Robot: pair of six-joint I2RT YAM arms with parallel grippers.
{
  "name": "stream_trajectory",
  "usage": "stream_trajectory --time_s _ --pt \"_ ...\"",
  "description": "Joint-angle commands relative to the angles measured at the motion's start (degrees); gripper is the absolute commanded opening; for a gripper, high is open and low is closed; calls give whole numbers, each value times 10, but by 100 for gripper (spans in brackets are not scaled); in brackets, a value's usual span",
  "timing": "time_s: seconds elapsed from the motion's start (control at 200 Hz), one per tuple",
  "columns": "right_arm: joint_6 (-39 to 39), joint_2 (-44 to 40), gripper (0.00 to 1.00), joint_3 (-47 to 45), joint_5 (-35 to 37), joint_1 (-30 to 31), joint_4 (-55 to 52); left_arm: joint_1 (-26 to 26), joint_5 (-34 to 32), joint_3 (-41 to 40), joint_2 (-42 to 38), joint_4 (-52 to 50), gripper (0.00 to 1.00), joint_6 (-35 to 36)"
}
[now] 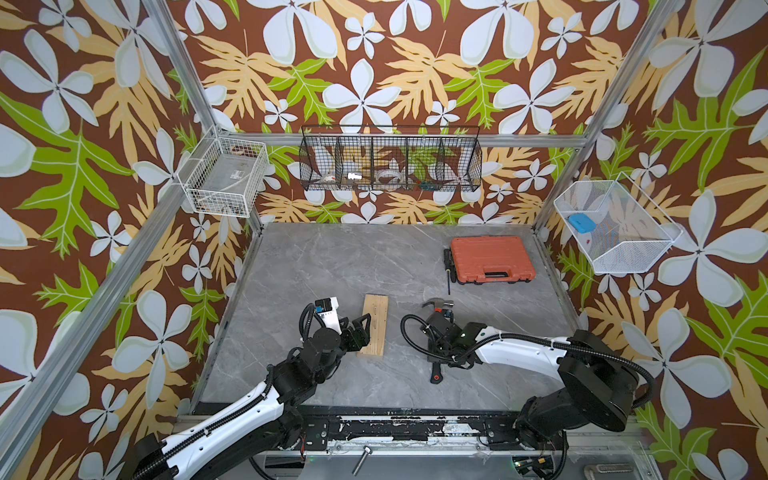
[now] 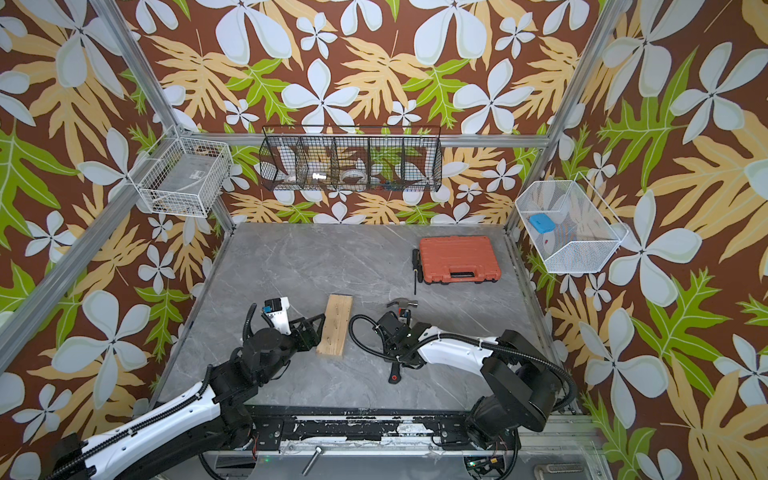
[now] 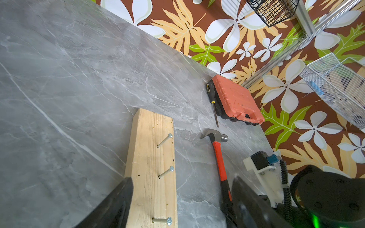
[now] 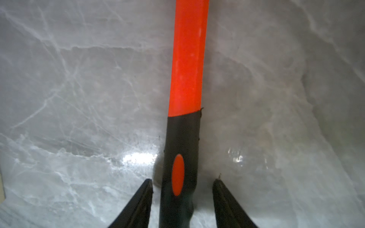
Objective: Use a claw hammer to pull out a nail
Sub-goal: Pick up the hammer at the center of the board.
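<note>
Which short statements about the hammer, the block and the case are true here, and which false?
The hammer lies flat on the table. True.
The jaws of the right gripper are shut on the hammer. False: the jaws stand either side of its black grip, with gaps.
Nails stick out of the wooden block. True.
The orange case is open. False: it is closed.
The screwdriver lies on the case. False: it lies beside it, on the table.
</note>
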Motion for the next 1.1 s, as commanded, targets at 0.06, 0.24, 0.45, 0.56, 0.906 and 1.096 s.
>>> stream_trajectory --time_s 0.06,0.24,0.45,0.56,0.906,1.096 --pt "-11 3 48 -6 9 3 -48 -1 0 0 -1 18 81 -16" --pt "-10 -17 48 -29 13 4 -62 -2 1 5 1 20 81 -19" --pt "-14 -27 45 -49 10 4 -58 -8 14 15 19 35 81 -21" --pt "-17 -24 41 -53 8 4 -54 -10 17 25 34 34 81 -15" --pt "-40 -32 25 -49 4 3 -56 -15 18 47 70 53 81 23" --pt "-83 -57 21 -20 17 3 -101 -15 20 39 75 87 81 73"
